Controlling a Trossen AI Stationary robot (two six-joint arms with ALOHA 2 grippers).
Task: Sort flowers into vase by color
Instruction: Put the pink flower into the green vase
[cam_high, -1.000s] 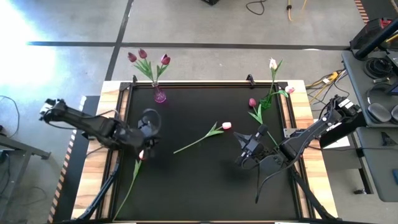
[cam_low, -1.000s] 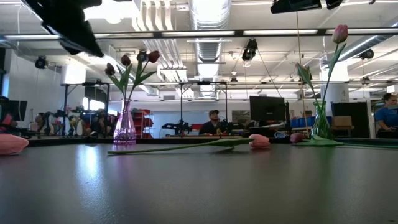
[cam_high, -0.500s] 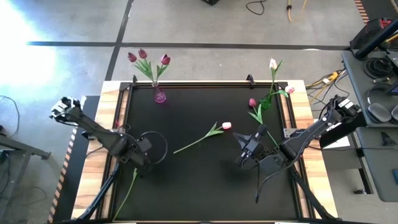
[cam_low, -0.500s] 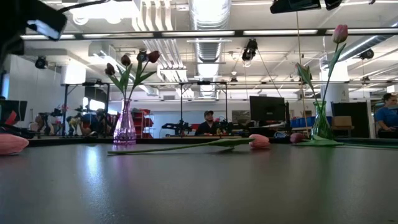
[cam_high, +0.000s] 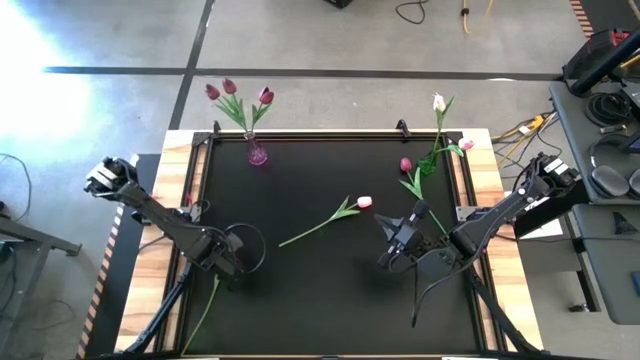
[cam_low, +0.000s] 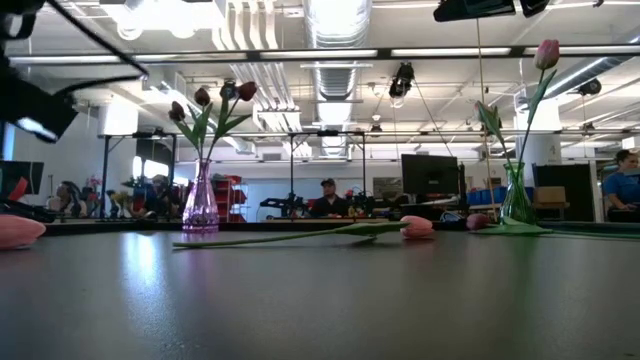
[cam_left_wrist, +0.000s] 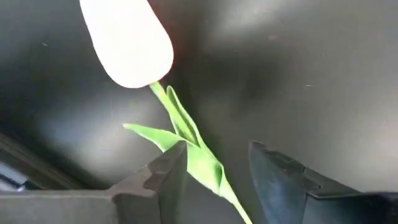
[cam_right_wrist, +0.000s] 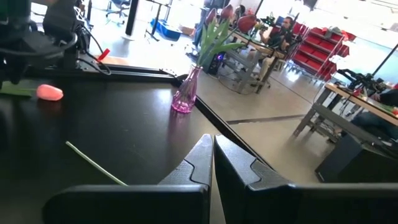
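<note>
High view: left claw (cam_high: 228, 264) has dropped lower over pale tulip (cam_left_wrist: 129, 41).

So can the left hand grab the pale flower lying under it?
Probably yes. The left hand is open, with a finger on each side of the pale flower's stem, and only the flower lies between them. It looks ready to close.

A pale tulip's stem (cam_left_wrist: 205, 168) is running out of frame between the left gripper's fingers (cam_left_wrist: 168, 186), while the left gripper (cam_high: 232, 262) is hiding its head from above.
</note>
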